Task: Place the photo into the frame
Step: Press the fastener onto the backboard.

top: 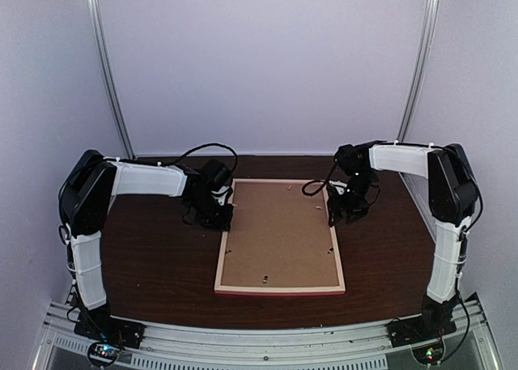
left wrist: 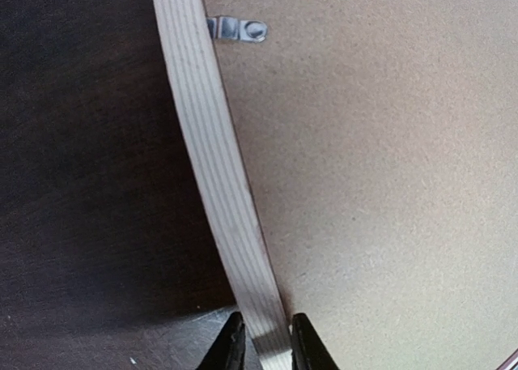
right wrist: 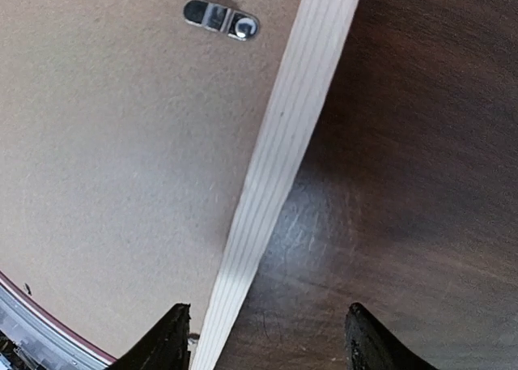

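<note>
At the middle of the desk [top: 162, 257], the frame [top: 279, 289] lay face down with an arm at each side rail.

Its pale wood-coloured back faced up, a plain brown backing board [top: 279, 232] filled it, and a thin line of pink showed along the near edge. The left pincer [left wrist: 267, 346] sat at the far part of the left rail, set narrow, one fingertip against each side of the pale strip and pinching it. A small metal tab [left wrist: 239, 30] lay on the board just inside that rail. The right pincer [right wrist: 263, 338] stood wide across the right rail, holding nothing. One of its fingertips was over the board just beside the rail and the other was out over the dark desk. A second metal tab [right wrist: 221, 19] sat on the board near that rail.
</note>
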You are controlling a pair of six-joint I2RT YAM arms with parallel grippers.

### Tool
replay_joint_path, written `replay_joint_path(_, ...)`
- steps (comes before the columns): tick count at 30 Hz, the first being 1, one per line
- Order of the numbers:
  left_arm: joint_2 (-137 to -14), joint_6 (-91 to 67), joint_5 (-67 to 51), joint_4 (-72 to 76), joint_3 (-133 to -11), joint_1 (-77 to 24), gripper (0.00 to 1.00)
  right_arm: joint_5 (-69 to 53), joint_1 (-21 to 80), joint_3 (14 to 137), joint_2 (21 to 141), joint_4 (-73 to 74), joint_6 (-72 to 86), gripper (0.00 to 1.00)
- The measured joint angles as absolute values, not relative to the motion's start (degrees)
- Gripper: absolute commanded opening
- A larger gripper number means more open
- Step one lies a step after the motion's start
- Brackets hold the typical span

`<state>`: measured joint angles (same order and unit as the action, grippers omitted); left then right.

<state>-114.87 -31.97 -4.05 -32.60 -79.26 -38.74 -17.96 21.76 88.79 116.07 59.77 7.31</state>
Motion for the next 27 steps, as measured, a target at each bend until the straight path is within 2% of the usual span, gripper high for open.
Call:
replay_joint_path(6, -114.9, -31.9, -3.3, -32.6, -79.4, -38.7, 0.22, -18.4, 22.5, 80.9, 107.1, 55.8, 9.2, 0.66)
replay_joint_path(13, -114.9, -31.4, -2.5, -32.5, -79.4, -38.9, 0.21, -18.5, 27.2, 70.7, 103.8, 51.6, 12.5, 0.62)
replay_joint_path(20, -114.9, -31.4, -2.3, -32.2, -79.4, -39.0, 0.21, -17.5, 30.1, 68.9, 103.8, 49.5, 15.4, 0.48)
replay_joint_path(27, -114.9, -31.1, -2.2, -31.5, -79.4, -39.0, 0.21, -16.6, 30.2, 68.9, 103.8, 48.2, 16.7, 0.39)
